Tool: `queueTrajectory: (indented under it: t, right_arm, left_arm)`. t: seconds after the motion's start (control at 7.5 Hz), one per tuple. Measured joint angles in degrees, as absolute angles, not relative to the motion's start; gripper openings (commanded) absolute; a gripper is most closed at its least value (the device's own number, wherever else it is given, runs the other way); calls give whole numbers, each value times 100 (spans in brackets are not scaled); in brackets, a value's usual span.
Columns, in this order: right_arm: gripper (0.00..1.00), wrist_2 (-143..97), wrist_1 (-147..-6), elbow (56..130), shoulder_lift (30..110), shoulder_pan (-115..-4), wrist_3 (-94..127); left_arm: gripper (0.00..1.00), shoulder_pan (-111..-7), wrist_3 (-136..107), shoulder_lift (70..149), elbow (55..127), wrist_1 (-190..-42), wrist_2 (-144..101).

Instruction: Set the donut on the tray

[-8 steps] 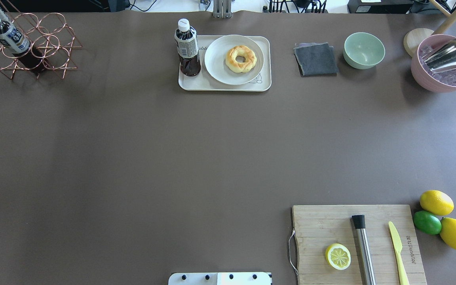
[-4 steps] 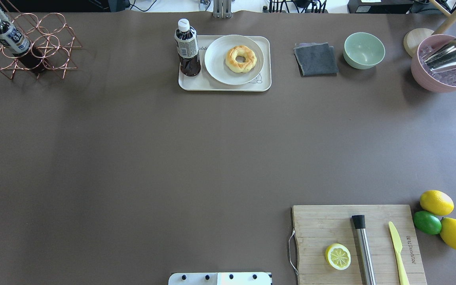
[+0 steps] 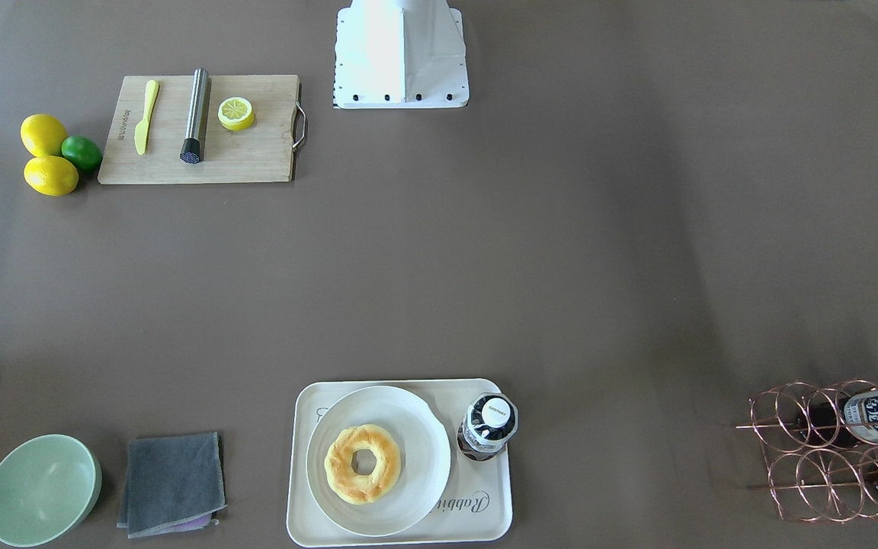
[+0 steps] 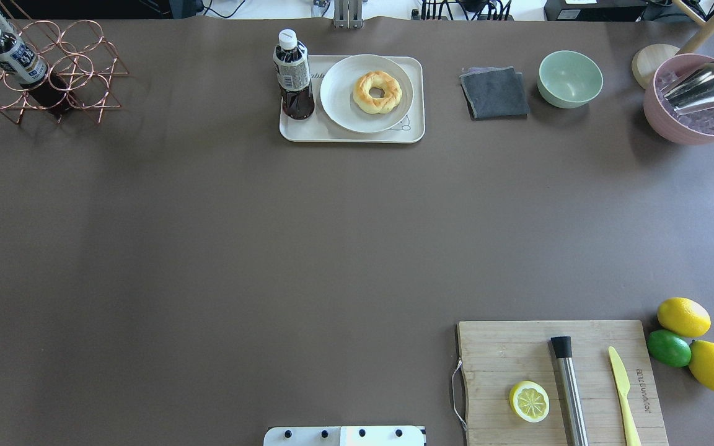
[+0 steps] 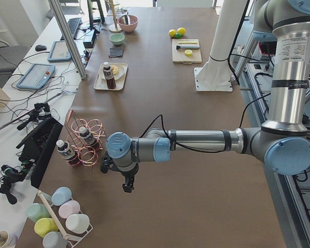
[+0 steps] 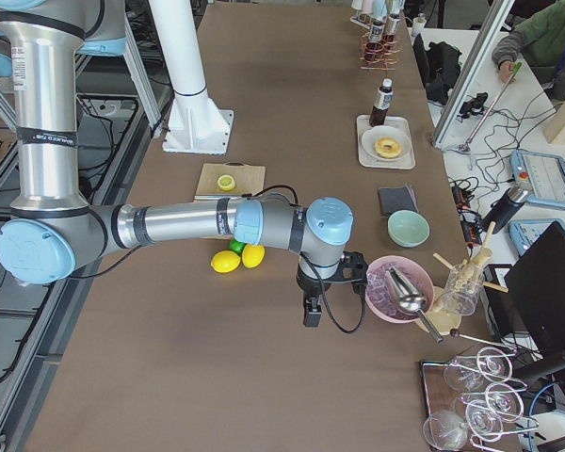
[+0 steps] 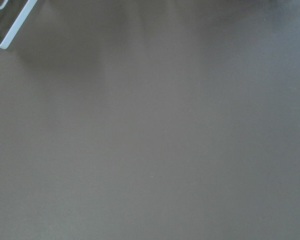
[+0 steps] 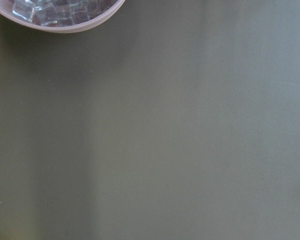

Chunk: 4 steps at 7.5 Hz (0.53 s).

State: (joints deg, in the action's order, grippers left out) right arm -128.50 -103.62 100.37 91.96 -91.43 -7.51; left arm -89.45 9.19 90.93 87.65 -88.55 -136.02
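The golden-brown donut [image 4: 377, 91] lies on a round white plate [image 4: 343, 106] that sits on the cream tray [image 4: 307, 132] at the table's far side, centre. In the front-facing view the donut [image 3: 363, 463] rests on the plate [image 3: 425, 438] on the tray [image 3: 485, 524]. My left gripper [image 5: 128, 186] hangs over bare table in the table's left part, far from the tray. My right gripper [image 6: 311, 315] hangs near the pink ice bowl at the right end. Both show only in the side views, so I cannot tell whether they are open or shut.
A dark drink bottle [image 4: 294, 77] stands on the tray's left part. A grey cloth [image 4: 494, 93], green bowl [image 4: 570, 78] and pink ice bowl [image 4: 698, 105] lie right of it. A copper bottle rack [image 4: 41, 71] is far left. A cutting board [image 4: 561, 381] with a lemon half is near right.
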Motion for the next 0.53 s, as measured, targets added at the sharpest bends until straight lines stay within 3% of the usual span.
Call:
queueTrajectory:
  t: [0.53]
  right_arm:
    - [100, -12859, -10362, 10047, 9202, -9144, -756]
  left_arm:
    - [99, -9041, 914, 9094, 8777, -8850, -13614]
